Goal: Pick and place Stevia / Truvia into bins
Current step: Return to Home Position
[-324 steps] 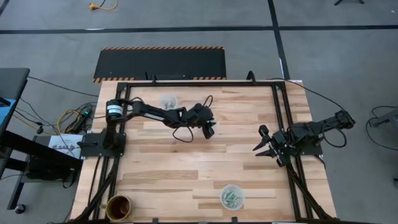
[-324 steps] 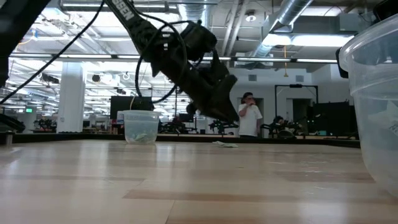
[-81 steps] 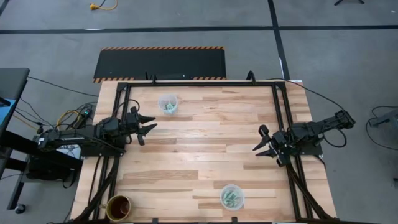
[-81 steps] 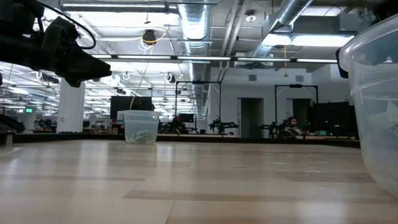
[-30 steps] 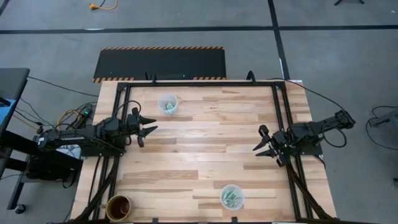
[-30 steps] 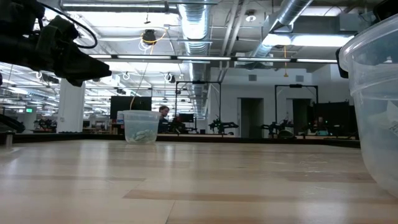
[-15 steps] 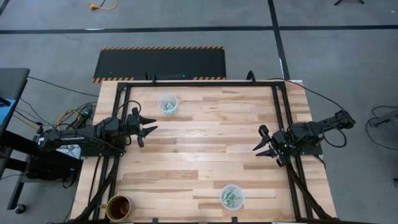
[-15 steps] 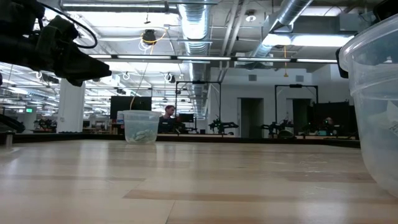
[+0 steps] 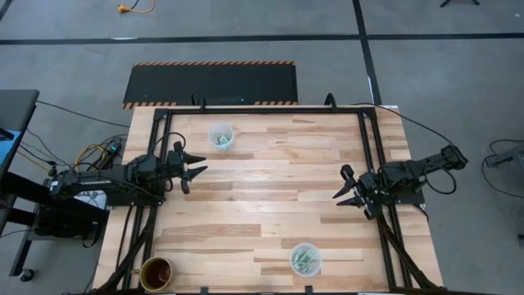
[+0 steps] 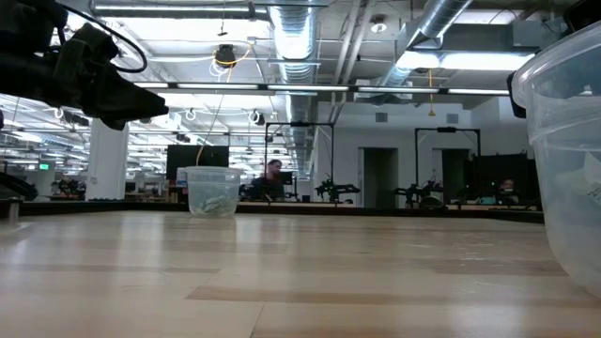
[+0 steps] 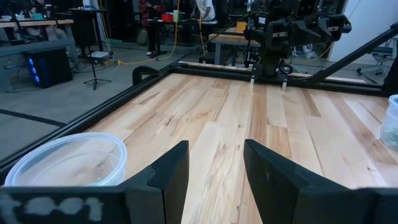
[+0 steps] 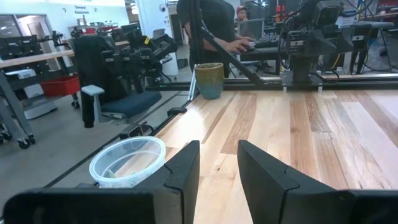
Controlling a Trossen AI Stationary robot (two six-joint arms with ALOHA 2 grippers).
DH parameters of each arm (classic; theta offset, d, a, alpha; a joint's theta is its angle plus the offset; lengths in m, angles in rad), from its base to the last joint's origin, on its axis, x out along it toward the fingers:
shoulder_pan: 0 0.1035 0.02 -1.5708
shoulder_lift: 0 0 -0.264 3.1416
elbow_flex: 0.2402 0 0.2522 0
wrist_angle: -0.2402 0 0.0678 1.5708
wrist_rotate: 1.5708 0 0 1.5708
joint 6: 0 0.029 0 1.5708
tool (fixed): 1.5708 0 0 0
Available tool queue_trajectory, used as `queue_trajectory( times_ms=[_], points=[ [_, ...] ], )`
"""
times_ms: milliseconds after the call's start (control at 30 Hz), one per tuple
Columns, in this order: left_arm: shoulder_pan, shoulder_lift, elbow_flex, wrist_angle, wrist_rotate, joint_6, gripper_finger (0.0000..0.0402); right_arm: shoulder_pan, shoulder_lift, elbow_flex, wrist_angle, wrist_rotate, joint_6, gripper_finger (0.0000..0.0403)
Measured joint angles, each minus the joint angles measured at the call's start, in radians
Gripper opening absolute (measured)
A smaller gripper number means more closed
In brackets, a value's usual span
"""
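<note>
My left gripper (image 9: pixel 195 172) hangs over the left edge of the table (image 9: pixel 270 205), its fingers spread apart with nothing between them; in its wrist view only bare wood shows in the gap. My right gripper (image 9: pixel 344 187) sits at the right edge, likewise parted and empty.

Near my left fingers, toward the back edge, stands one clear cup (image 9: pixel 221 136). The other clear cup (image 9: pixel 305 259) stands by the front edge, nearer my right arm and well apart from the first. Every Stevia / Truvia packet (image 9: pixel 304 260) I can make out lies inside these two cups, as pale green flecks at the bottom. A brown cup (image 9: pixel 155 273) sits at the front left corner.

I judge a packet to be almost weightless, thin and limp. It would lie flush on the wood, slide if nudged, and fold rather than resist. I would come straight down, pinch it across its short width near the middle, and squeeze gently. The cups look light too, so a careless brush could tip one and spill what it holds
</note>
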Motion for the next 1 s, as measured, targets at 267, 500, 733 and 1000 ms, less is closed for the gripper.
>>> queue_trajectory(
  times_ms=[267,500,733,1000],
  points=[
    [0.000,0.000,0.000,0.000,0.000,-0.010,0.0143,0.000,0.000,0.000,0.000,0.000,0.000,0.0102],
    [0.000,0.000,0.000,0.000,0.000,-0.013,0.0143,0.000,0.000,0.000,0.000,0.000,0.000,0.0102],
    [0.000,0.000,0.000,0.000,0.000,-0.014,0.0143,0.000,0.000,0.000,0.000,0.000,0.000,0.0102],
    [0.000,0.000,0.000,0.000,0.000,-0.014,0.0143,0.000,0.000,0.000,0.000,0.000,0.000,0.0102]
  ],
)
